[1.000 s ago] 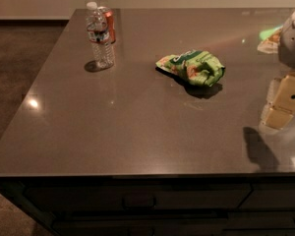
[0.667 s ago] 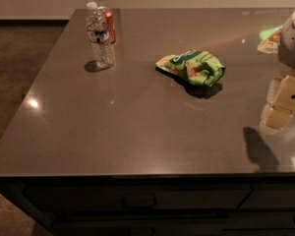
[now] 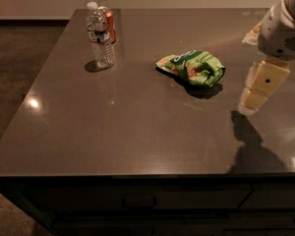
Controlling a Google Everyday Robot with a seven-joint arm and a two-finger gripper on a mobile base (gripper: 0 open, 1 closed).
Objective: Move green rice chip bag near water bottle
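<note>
The jaws, right of green rice chip bag (image 3: 191, 69), edged closer.

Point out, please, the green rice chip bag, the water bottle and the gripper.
green rice chip bag (image 3: 194, 68), camera view, crumpled middle.
water bottle (image 3: 99, 34), camera view, label band.
gripper (image 3: 251, 100), camera view, lower end, far right.

Nothing seems readable on bag (image 3: 192, 68) or bottle (image 3: 100, 36), with end effector (image 3: 255, 95) at right edge.
</note>
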